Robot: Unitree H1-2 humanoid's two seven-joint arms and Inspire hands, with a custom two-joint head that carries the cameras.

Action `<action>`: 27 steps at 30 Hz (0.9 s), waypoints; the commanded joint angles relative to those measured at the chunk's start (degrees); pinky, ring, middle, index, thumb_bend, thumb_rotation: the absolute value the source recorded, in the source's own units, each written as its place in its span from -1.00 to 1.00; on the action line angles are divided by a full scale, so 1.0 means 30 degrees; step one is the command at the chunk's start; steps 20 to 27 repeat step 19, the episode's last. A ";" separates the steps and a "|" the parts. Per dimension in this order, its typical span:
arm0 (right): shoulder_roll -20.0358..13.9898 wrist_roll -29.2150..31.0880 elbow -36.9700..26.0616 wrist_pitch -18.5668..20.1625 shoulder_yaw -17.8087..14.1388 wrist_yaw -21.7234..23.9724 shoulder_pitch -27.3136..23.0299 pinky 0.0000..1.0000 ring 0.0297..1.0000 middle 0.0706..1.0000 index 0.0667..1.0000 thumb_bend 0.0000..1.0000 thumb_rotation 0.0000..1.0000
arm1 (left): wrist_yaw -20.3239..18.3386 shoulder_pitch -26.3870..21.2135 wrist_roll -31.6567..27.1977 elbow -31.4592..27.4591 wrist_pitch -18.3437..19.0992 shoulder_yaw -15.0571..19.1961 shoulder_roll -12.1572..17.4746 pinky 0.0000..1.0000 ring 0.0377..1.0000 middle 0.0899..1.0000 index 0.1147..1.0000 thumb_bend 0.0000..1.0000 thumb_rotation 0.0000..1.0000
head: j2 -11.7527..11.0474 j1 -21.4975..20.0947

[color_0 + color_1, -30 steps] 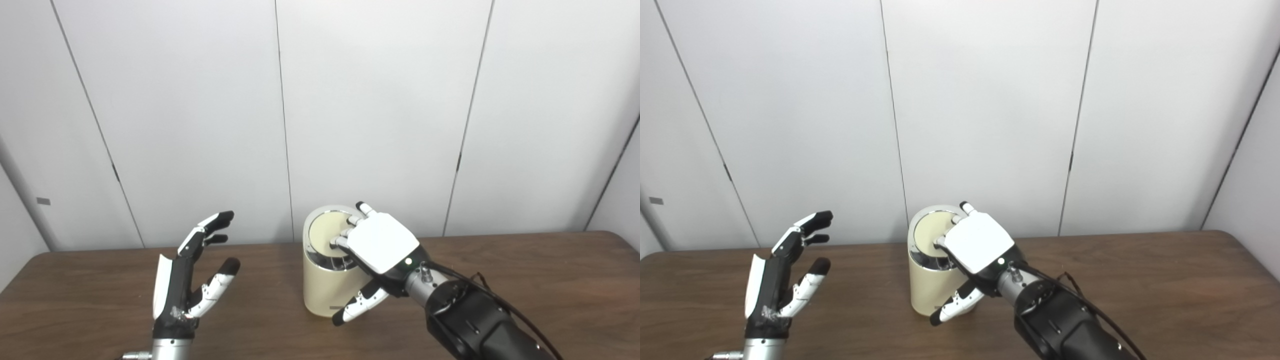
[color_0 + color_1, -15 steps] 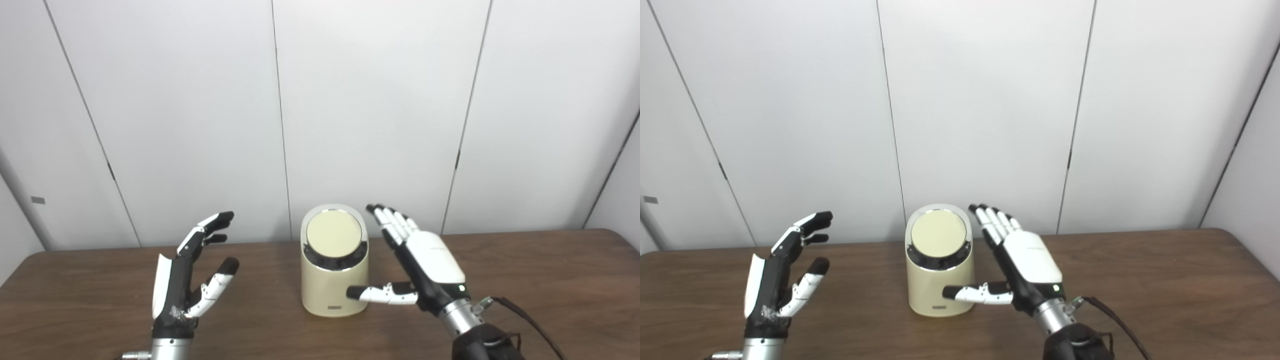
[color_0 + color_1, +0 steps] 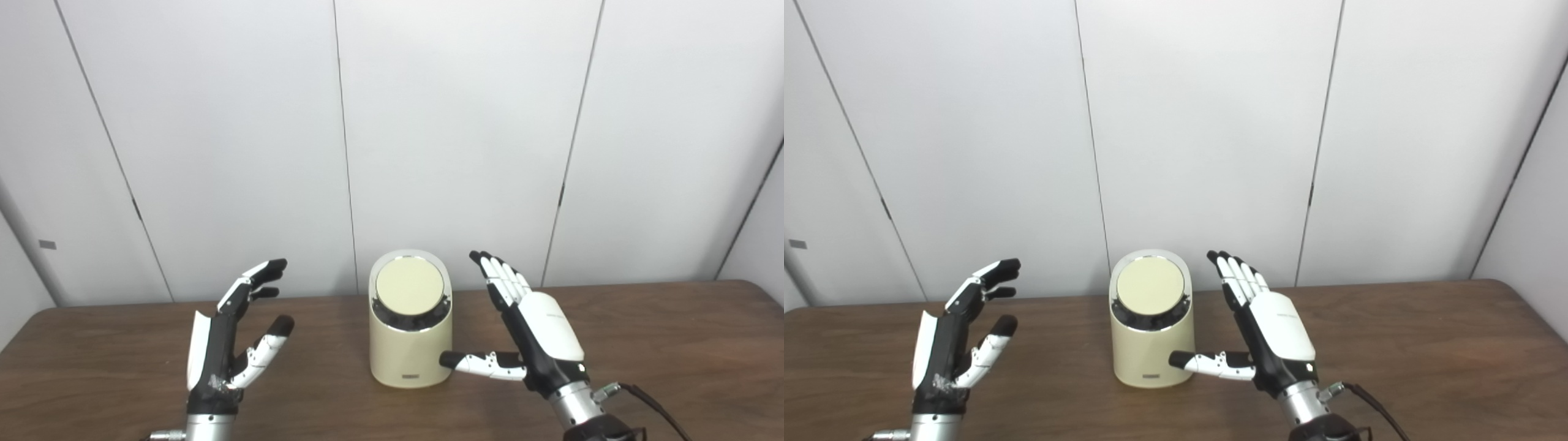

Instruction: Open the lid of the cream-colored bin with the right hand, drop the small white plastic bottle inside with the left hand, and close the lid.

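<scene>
Cream-colored bin (image 3: 409, 343) upright on the brown desk (image 3: 674, 343), near the far edge and about midway along it, close to the white panelled wall (image 3: 453, 122). Round lid (image 3: 410, 286) shut, tilted toward the cameras, ringed by a shiny dark band. Nothing of the bin's inside on show with the lid down; contents impossible to tell. Small white plastic bottle nowhere in either view.

Right hand (image 3: 539, 334) raised just beside the bin's right side, palm turned toward the bin. Fingers (image 3: 499, 275) straight, held close side by side and pointing up toward the wall, holding nothing. Thumb (image 3: 474, 362) stretched out sideways, well apart from them, with its dark tip just at the bin's lower right wall; touching or only near, impossible to say. Dark cable (image 3: 649, 401) trailing from the wrist toward the desk's near edge.

Left hand (image 3: 952, 343) raised over the left part of the desk, well apart from the bin, palm facing right. Fingers (image 3: 989, 275) spread and slightly curled, thumb (image 3: 989, 349) apart from them, nothing between them.
</scene>
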 commanded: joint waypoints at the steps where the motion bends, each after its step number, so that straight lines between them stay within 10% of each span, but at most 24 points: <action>1: 0.0161 0.1361 0.0255 -0.1707 -0.0581 -0.1390 -0.0142 0.99 1.00 1.00 1.00 0.81 0.67 | 0.0032 -0.0521 -0.0175 -0.0519 -0.0437 0.0050 0.0100 0.42 0.56 0.57 0.52 0.52 0.57 | -0.0019 0.0166; 15: 0.0568 0.9936 -0.0480 -0.4637 -0.3261 -0.0856 0.2151 0.58 0.76 0.84 0.84 0.85 0.53 | -0.0491 0.0294 -0.0722 -0.2019 0.0320 0.0143 -0.0027 0.40 0.56 0.56 0.53 0.46 0.50 | 0.0306 0.0829; 27: 0.0365 1.0123 -0.0918 -0.4659 -0.3573 -0.0642 0.2385 0.49 0.70 0.78 0.78 0.79 0.62 | -0.0637 0.0654 -0.0980 -0.2595 0.0822 0.0175 -0.0248 0.40 0.56 0.58 0.58 0.48 0.50 | 0.0280 0.1055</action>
